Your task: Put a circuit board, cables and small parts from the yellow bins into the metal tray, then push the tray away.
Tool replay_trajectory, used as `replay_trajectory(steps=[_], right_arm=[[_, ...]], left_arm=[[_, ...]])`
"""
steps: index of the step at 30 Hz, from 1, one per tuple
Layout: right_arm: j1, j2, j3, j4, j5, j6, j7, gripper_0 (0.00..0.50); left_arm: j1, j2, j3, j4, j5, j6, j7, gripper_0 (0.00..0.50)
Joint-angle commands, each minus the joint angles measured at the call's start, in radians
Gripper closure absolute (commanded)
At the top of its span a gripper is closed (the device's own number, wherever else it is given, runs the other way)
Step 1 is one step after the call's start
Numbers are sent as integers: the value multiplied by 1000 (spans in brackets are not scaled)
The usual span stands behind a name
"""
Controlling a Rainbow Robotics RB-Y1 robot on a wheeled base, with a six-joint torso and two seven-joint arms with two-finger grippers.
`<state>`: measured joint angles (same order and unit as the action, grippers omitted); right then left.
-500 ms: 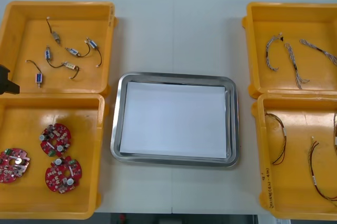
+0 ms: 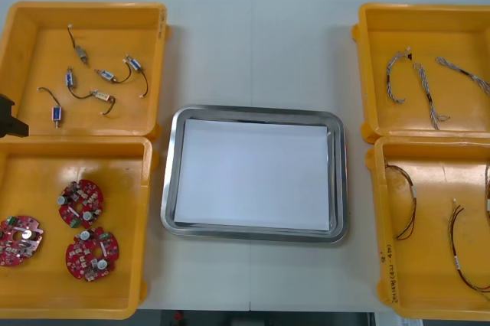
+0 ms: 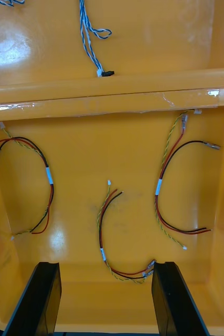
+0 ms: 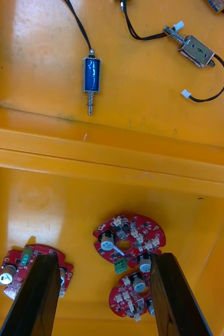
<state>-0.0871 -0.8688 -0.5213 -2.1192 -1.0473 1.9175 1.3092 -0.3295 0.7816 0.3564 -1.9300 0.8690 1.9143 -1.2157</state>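
Observation:
Three round red circuit boards (image 2: 80, 203) lie in the near left yellow bin (image 2: 145, 211). My left gripper (image 4: 104, 257) hangs open above them, with one board (image 4: 130, 239) just beyond its fingertips, a second (image 4: 127, 296) between the fingers and a third (image 4: 17, 268) by the outer finger. A black part of the left arm (image 2: 9, 115) shows at the table's left edge. My right gripper (image 3: 105, 265) is open over the near right bin (image 2: 379, 226), above red and yellow cables (image 3: 104, 231). The metal tray (image 2: 170, 188), white inside, sits at the table's middle with nothing in it.
The far left bin (image 2: 84, 12) holds several small metal parts (image 2: 99, 81) on black cables. Twisted blue and white cables (image 2: 425, 85) lie in the far right bin (image 2: 367, 73). Bare table runs beyond the tray between the bins.

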Motion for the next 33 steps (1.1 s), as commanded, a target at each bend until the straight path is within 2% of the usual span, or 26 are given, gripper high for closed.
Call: replay_trajectory(steps=[1, 33], right_arm=[[0, -4, -2, -10, 0, 1, 0, 0], [0, -4, -2, -10, 0, 1, 0, 0]], left_arm=[[-29, 50, -4, -10, 8, 6, -41, 0], [-29, 50, -4, -10, 8, 6, -41, 0]])
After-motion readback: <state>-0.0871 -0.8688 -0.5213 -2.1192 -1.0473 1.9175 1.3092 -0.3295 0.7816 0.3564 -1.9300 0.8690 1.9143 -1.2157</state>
